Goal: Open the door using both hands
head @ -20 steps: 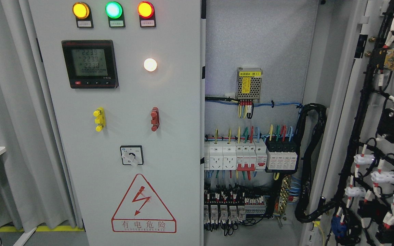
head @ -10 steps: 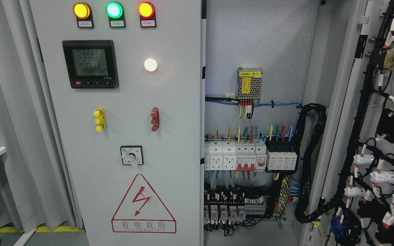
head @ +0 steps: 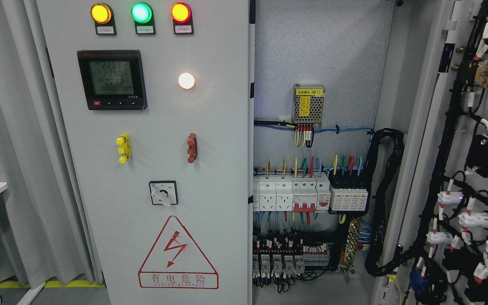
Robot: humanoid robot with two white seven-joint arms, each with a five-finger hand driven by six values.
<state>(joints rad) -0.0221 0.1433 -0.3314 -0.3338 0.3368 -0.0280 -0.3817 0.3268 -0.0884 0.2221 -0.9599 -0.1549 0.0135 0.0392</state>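
**Cabinet with one door closed, one swung wide**

Head view: neither robot hand nor arm shows anywhere, so whether the fingers are apart, together or clamped on something cannot be told.

The right door (head: 472,169) is cut off by the right and bottom edges; only its inner face shows, crowded with black cable looms and white connectors, and its outer side is hidden. The left door (head: 151,178) runs off the top and bottom, and it covers the left half of the cabinet interior (head: 320,63). Small labels under the three lamps (head: 141,12) are too tiny to read.

Legible writing: the warning triangle (head: 178,252) carries "有电危险" with a lightning bolt. The meter (head: 112,79) shows rows of digits, apparently beginning "22". The yellow tag on the power supply (head: 309,105) seems to end in "(B1)".

The left door stands closed, flat to the camera, long axis vertical, filling the left-centre. The right door stands at the far right, long axis vertical, swung out toward the camera with its inner face turned left. Between them lie the breaker row (head: 309,192) and the terminal blocks (head: 288,258).
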